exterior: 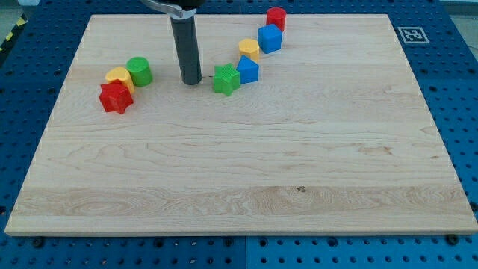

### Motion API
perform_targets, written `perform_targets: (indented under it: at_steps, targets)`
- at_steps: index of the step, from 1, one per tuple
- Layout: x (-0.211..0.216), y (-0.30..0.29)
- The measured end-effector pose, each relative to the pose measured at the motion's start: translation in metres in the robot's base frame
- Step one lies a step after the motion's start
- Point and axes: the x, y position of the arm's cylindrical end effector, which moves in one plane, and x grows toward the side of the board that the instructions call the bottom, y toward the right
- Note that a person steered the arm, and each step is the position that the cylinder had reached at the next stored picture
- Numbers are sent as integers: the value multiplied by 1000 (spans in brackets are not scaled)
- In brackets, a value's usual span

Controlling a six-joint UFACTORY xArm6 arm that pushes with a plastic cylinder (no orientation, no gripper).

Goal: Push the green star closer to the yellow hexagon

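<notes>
tip: my tip (191, 81) bare rod, grasps nothing, resting on wooden board (239, 179) just left of green star (225, 79) — not touching | star: touching blue block (247, 70) | target: yellow hexagon (249, 49) up-right, just beyond | judgement: left-side placement suits a rightward-upward shove — blue block may obstruct

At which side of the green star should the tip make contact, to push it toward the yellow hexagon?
Contact the green star on its lower-left side, pushing up-right toward the yellow hexagon. My tip stands just left of it. The blue block touches its right side, so it may shift too.
</notes>
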Motion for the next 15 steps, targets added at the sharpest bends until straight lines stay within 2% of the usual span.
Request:
perform_targets:
  at_steps: [1,2,3,5,7,8,10,15]
  targets:
    - [0,27]
    - [0,80]
    - [0,88]
    - [66,95]
    - [70,152]
    - [67,151]
    - [43,132]
    - [-57,97]
